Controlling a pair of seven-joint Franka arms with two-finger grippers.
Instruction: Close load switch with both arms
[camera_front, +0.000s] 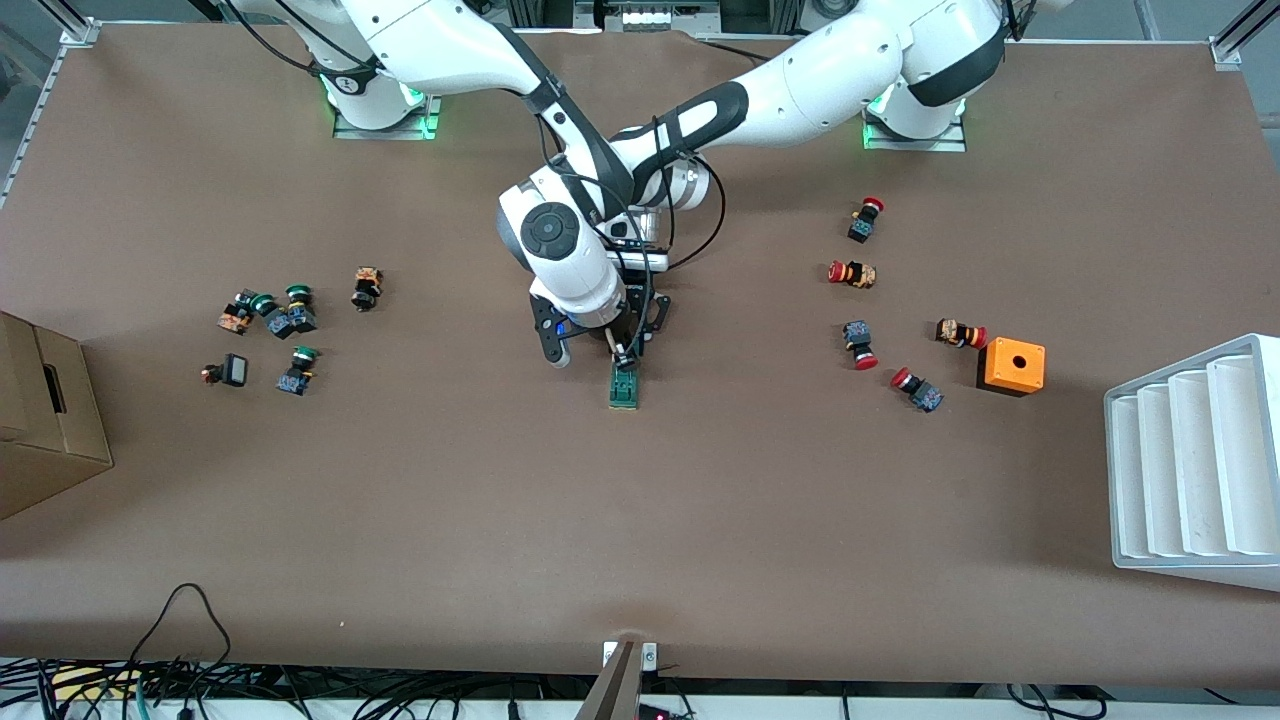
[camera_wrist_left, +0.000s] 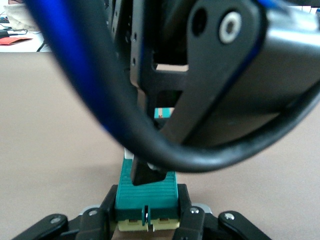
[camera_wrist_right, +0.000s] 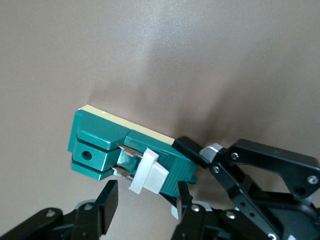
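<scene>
Dark-green load switch (camera_front: 624, 385) lies at the middle of the brown desk (camera_front: 640, 520), its white tab (camera_wrist_right: 148, 171) sticking up. Just above it, the left pincer (camera_wrist_left: 147, 212) is clamped on one end, likely to steady the body, while the right pincer (camera_wrist_right: 145, 197) straddles the tab with its fingers parted, probably ready to press it shut. Farther off toward the left arm's end sit five red-capped push buttons (camera_front: 853, 273) and one orange box (camera_front: 1012, 366).
</scene>
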